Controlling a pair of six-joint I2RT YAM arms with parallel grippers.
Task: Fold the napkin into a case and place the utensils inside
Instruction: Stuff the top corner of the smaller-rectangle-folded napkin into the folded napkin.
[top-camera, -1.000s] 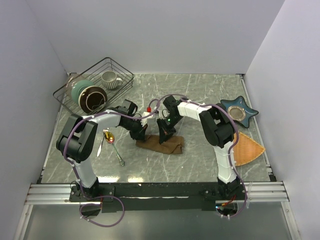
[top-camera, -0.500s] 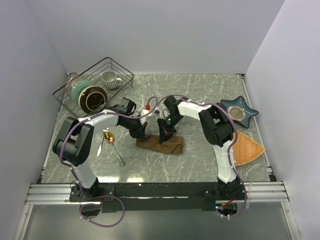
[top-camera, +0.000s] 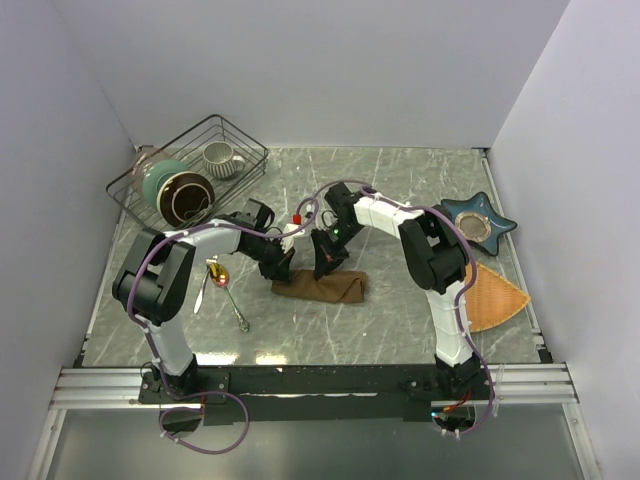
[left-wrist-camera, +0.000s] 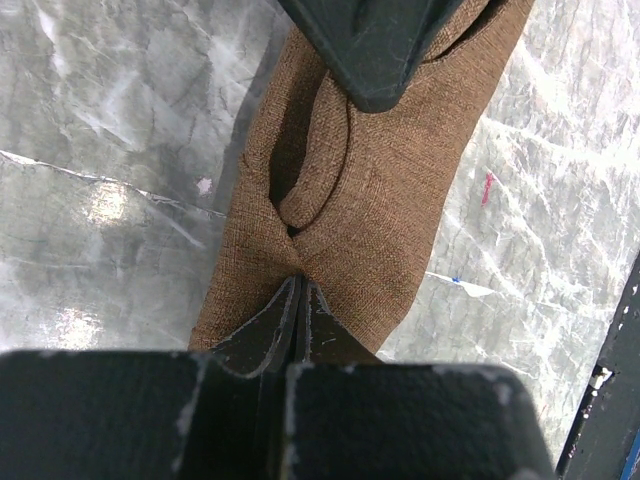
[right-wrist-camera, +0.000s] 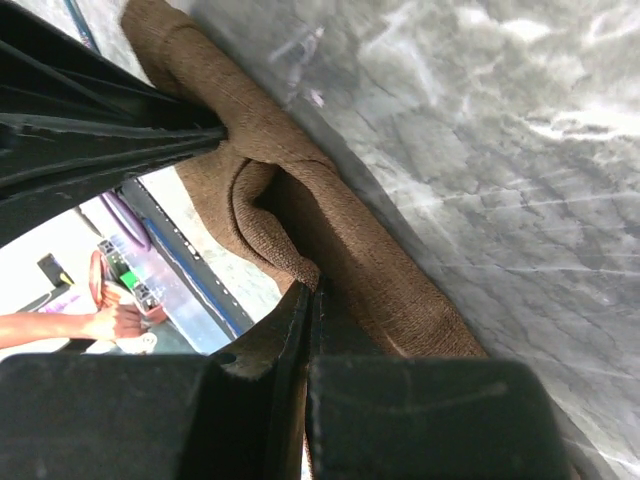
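The left gripper (left-wrist-camera: 298, 300), at the napkin's (top-camera: 325, 288) left end, and the right gripper (right-wrist-camera: 310, 300), at its middle, are pinching cloth tight to shape the fold.
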